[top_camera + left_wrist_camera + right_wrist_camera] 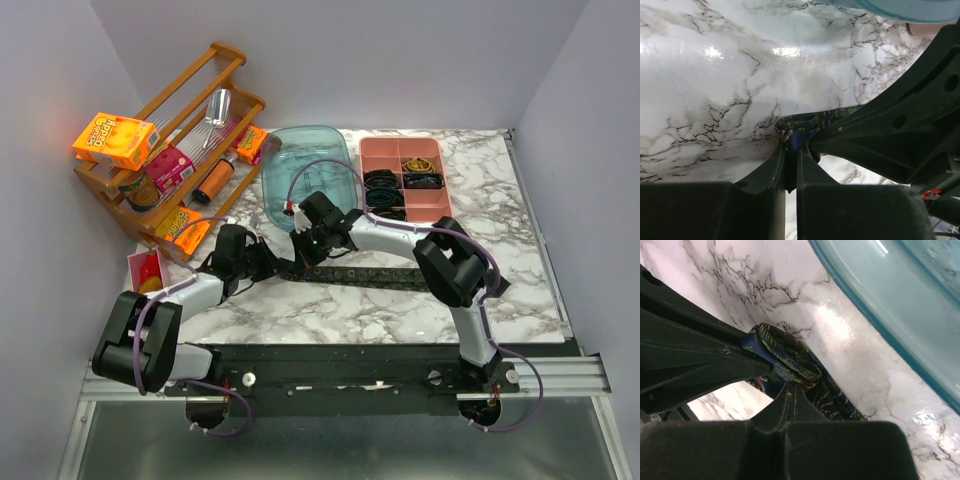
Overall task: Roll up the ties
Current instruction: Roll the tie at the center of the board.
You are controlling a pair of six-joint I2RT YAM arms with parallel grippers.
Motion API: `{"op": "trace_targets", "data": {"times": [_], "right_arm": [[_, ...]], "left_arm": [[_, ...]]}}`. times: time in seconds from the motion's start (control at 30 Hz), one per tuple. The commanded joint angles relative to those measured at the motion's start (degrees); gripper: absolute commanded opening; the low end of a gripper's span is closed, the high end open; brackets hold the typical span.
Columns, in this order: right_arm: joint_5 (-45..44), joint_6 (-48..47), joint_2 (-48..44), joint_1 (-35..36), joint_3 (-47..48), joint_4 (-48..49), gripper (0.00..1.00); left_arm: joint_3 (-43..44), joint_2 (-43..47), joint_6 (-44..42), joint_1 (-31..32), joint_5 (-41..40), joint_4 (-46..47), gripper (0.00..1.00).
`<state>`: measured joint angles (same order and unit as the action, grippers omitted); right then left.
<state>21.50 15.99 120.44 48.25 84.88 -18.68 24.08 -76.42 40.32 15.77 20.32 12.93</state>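
Top external: marble desk (pixel 520 230), both arms bent inward, meeting left of centre. Tie (pixel 380 277) flat across the near half, long axis left-right, left end folded over. Orange box (pixel 115 140) on wooden rack (pixel 190 95), lettering unreadable. Left tool (pixel 791 146) pinching that fold; right tool (pixel 790 385) pressed together at it.

White arm links (pixel 385 235), black joints (pixel 455 265), purple cables (pixel 320 163), black left gripper (pixel 790 150)

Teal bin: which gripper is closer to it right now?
Right. The right gripper pinches the tie at its rolled end, just in front of the teal bin; the left gripper meets that end from farther away.
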Motion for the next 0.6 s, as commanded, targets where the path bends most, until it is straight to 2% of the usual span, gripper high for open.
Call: {"op": "trace_targets", "data": {"times": [0.0, 0.23, 0.57], "right_arm": [[1.79, -0.52, 1.64, -0.17, 0.37, -0.31, 0.01], [2.23, 0.01, 2.25, 0.0, 1.51, -0.31, 0.01], [1.8, 0.36, 3.75, -0.08, 2.75, -0.31, 0.01]], "left_arm": [[4.3, 3.82, -3.57, -0.13, -2.99, -7.73, 0.0], [11.07, 3.91, -8.41, 3.12, -8.7, -19.32, 0.0], [18.72, -0.39, -10.34, 11.82, -18.46, -27.16, 0.0]]}}
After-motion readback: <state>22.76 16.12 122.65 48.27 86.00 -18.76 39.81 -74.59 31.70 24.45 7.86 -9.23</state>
